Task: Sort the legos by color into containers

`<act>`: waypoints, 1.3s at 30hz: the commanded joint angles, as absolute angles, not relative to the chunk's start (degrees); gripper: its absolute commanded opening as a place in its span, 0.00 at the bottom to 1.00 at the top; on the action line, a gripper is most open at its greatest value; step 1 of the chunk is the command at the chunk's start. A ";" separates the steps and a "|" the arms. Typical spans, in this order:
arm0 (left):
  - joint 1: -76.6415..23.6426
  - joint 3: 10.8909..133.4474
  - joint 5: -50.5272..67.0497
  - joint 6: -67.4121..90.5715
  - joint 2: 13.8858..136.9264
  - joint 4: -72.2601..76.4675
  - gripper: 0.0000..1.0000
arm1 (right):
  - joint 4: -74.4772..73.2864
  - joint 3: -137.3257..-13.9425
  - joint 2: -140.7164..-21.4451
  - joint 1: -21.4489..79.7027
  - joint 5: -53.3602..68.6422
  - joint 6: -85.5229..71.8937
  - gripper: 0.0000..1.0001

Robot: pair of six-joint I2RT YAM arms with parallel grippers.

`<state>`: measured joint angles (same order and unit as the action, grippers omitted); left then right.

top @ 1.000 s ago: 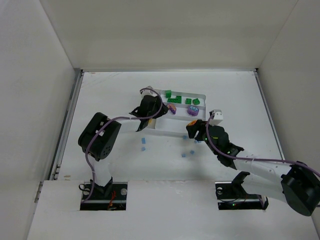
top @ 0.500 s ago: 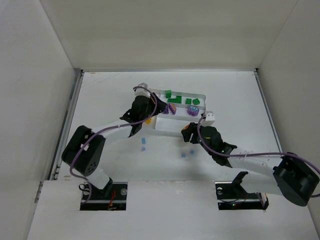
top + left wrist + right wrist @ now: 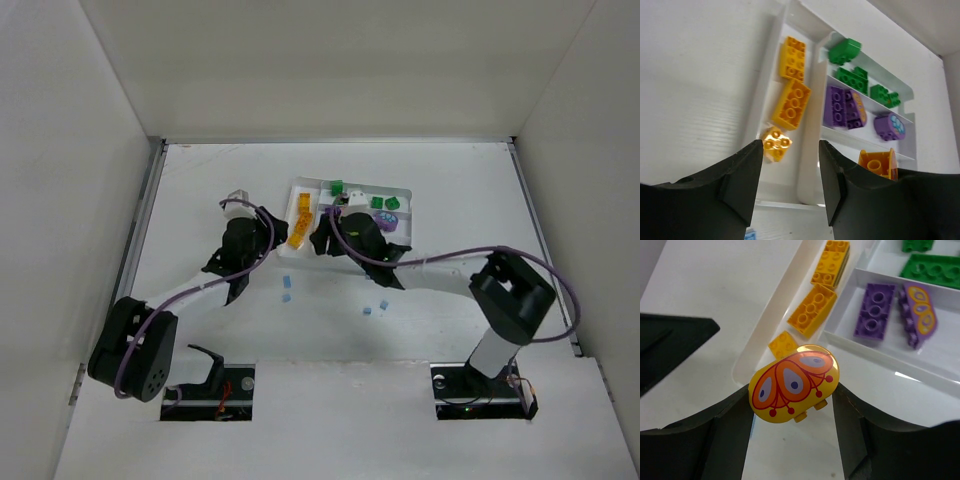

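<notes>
The white tray lies at mid table. Its left compartment holds yellow bricks, the far one green bricks, the middle one purple bricks. My right gripper hangs over the tray's near left part, shut on a yellow oval brick with an orange pattern, held above the tray's near wall. Three yellow bricks lie below it. My left gripper is open and empty, just left of the tray; its wrist view shows the jaws apart before the yellow compartment.
Several tiny light blue bricks lie on the table in front of the tray, two at the left and two at the right. White walls enclose the table on three sides.
My left gripper has drawn back left and nearer, away from the tray. My right arm has swung left with the yellow oval brick to the tray's near left part.
</notes>
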<state>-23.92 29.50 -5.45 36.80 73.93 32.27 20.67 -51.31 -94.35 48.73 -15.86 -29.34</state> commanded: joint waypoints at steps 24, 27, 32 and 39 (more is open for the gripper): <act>-24.03 23.47 -17.22 38.41 68.20 41.31 0.39 | 12.57 -72.70 -107.94 47.77 -15.29 -26.89 0.78; -26.66 23.99 -20.21 36.92 67.24 41.22 0.16 | 13.09 -66.56 -101.72 47.77 -17.65 -26.46 0.73; -34.30 25.84 -25.38 30.95 65.83 40.87 0.08 | 12.14 -50.40 -85.46 47.94 -23.89 -27.07 0.26; -45.30 32.16 -30.84 23.91 67.85 34.47 0.08 | -0.44 -36.57 -72.34 50.66 -26.63 -35.94 0.24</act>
<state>-43.09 27.73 -26.74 28.34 67.75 36.62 5.17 -39.92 -72.93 48.82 -24.32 -31.46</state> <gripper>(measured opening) 0.083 0.220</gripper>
